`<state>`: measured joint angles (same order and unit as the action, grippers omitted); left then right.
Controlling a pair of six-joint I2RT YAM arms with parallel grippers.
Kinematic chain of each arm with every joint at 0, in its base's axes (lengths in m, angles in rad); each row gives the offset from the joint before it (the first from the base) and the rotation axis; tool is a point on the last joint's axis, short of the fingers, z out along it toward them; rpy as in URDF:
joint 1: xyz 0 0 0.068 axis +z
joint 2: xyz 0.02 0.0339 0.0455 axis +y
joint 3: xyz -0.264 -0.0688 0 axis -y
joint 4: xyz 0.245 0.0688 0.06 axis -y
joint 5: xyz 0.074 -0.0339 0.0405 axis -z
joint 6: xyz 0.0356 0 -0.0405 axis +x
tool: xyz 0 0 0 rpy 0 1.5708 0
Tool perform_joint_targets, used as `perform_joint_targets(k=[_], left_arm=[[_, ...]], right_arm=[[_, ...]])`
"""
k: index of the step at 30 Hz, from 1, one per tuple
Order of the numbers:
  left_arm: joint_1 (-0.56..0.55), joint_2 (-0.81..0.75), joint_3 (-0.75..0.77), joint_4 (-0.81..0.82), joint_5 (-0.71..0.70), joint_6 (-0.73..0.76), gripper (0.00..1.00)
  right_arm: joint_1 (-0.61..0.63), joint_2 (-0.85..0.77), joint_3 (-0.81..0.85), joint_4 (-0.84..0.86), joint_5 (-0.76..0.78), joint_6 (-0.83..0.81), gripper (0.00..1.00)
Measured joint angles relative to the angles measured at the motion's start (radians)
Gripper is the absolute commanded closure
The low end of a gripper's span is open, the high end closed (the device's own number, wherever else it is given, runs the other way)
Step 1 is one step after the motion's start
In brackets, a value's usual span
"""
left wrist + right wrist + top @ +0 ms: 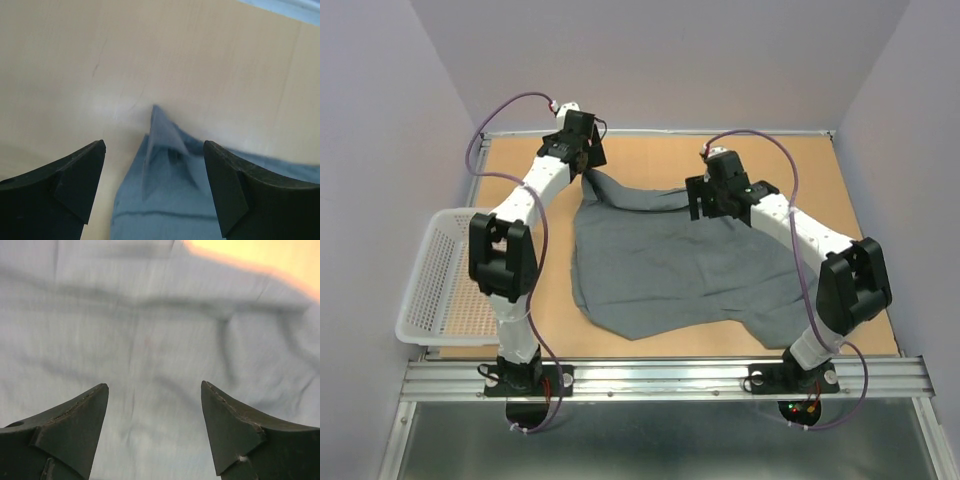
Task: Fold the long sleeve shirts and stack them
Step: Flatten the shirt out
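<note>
Top external: left tool (586, 158) and right tool (702, 205), both released, jaws apart, over grey shirt (670, 270).

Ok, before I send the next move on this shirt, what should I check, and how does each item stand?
1. Left tool open, holding nothing: ok.
2. Right tool open over the cloth, not gripping: ok.
3. Grey shirt wholly on the table: ok.
4. Shirt lying flat: not ok. Its far left corner stands up in a peak in front of the left tool, and the body is wrinkled.
5. Sleeves and collar located: cannot tell, no view shows them clearly.
6. White mesh basket apart from the shirt: ok.
</note>
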<state>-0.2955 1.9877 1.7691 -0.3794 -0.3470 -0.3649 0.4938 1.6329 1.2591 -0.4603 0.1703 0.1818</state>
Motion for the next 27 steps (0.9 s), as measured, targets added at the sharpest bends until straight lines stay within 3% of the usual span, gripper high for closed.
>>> perform_joint_targets(k=[7, 11, 16, 27], left_arm=[[-0.037, -0.365, -0.288, 0.018, 0.033, -0.008, 0.09], [-0.156, -0.469, -0.422, 0.049, 0.053, 0.002, 0.09], [-0.283, -0.437, -0.54, 0.061, 0.151, 0.01, 0.09], [-0.334, -0.254, -0.637, 0.087, 0.267, 0.039, 0.1]], right_arm=[[-0.09, 0.169, 0.247, 0.018, -0.042, -0.155, 0.21], [-0.092, 0.301, 0.36, 0.022, -0.105, -0.3, 0.22], [-0.087, 0.425, 0.432, 0.01, -0.179, -0.409, 0.24], [-0.087, 0.628, 0.568, -0.004, -0.247, -0.466, 0.27]])
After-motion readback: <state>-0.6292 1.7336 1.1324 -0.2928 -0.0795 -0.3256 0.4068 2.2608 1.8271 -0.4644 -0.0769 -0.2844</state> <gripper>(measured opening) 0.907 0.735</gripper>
